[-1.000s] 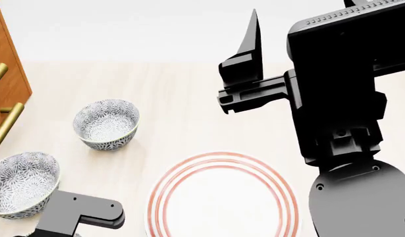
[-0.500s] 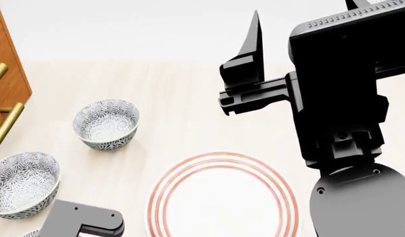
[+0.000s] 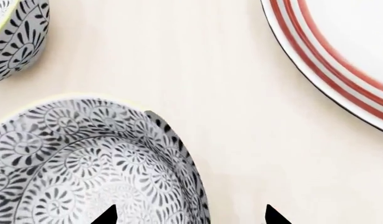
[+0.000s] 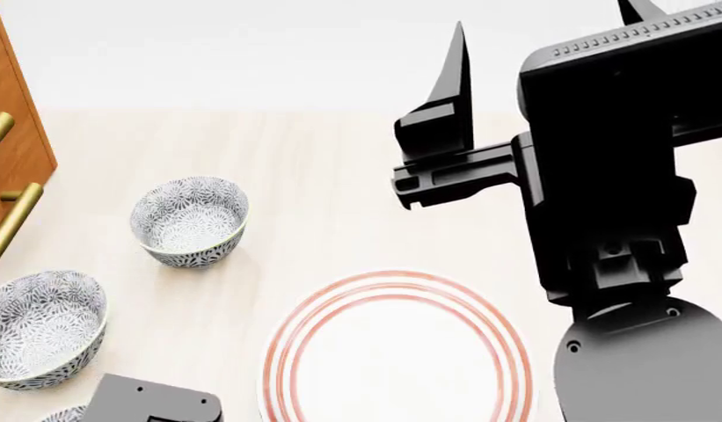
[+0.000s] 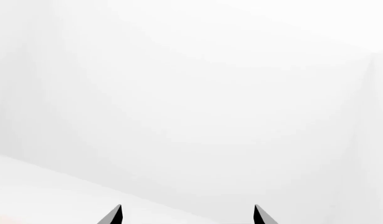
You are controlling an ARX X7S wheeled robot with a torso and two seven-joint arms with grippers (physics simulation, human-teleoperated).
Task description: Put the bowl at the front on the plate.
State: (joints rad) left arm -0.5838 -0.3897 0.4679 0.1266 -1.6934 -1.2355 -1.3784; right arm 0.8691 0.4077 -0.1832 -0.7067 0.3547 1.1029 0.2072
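The left hand (image 3: 190, 215) is open, one tip over the bowl (image 3: 85, 163) (the front one), which sits on the desk (image 4: 337, 176) near the plate (image 4: 396, 352)

Left gripper (image 3: 190, 215) fingers spread; right gripper (image 5: 187, 215) raised, fingers apart.

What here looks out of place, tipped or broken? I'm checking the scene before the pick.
Nothing stands out. The three patterned bowls sit upright and intact, including the front bowl under the open left claw. The plate lies flat and bare. The right claw is raised, open, holding nothing.
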